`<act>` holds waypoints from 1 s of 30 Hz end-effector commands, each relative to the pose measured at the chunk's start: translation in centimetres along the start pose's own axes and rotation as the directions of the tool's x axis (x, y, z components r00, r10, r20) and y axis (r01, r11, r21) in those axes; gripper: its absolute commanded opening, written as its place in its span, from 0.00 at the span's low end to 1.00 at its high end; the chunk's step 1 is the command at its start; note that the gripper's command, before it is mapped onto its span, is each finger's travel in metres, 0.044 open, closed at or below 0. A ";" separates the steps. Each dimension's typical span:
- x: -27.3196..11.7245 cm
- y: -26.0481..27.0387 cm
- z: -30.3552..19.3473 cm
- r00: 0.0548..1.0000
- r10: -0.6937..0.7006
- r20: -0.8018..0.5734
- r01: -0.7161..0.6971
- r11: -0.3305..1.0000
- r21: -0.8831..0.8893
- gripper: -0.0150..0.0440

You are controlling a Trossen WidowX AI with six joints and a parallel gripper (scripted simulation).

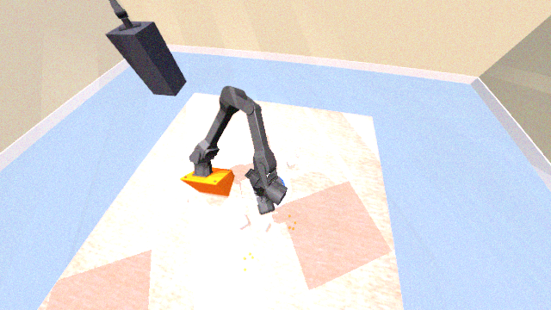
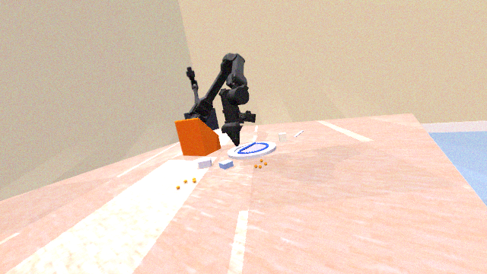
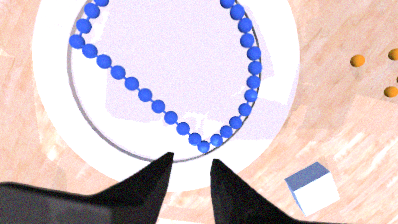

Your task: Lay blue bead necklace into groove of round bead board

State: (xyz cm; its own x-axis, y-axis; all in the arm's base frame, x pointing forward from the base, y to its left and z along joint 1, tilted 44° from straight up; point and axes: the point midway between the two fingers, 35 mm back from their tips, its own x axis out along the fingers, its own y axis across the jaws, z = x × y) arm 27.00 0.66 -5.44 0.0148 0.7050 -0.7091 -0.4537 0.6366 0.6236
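The round white bead board (image 2: 251,156) (image 3: 281,60) lies flat. The blue bead necklace (image 2: 246,148) (image 3: 158,106) lies on it; a bit of blue shows beside the arm in the top view. In the wrist view its right side follows the groove's curve, while a straight run cuts across inside from upper left to a corner near the fingertips. The groove's lower-left arc is bare. My gripper (image 2: 237,144) (image 3: 192,161) is partly open, with nothing between its fingers. Its tips are over the board's near rim, just below that corner. The necklace's top is out of the wrist view.
The orange arm base (image 1: 215,182) (image 2: 198,138) stands beside the board. A white block (image 2: 205,163), a blue-and-white block (image 2: 226,164) (image 3: 315,192) and orange beads (image 2: 261,160) (image 3: 357,60) lie near it. Another block (image 2: 281,137) and a thin stick (image 2: 298,133) lie beyond.
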 end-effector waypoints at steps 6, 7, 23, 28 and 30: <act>-1.4 0.1 0.6 1.000 -0.017 -0.001 0.010 0.611 -0.791 0.46; -1.4 0.1 0.6 1.000 -0.017 -0.001 0.010 0.611 -0.791 0.46; -1.4 0.1 0.6 1.000 -0.017 -0.001 0.010 0.611 -0.791 0.46; -0.7 0.0 0.6 1.000 -0.017 -0.001 0.010 0.611 -0.791 0.46; 0.0 0.0 0.6 1.000 -0.017 -0.001 0.010 0.611 -0.791 0.46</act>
State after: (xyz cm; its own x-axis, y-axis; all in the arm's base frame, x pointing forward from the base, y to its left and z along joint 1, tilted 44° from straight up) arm 27.66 0.16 -4.55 0.0266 0.6922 -0.7212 -0.9825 0.1510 0.1087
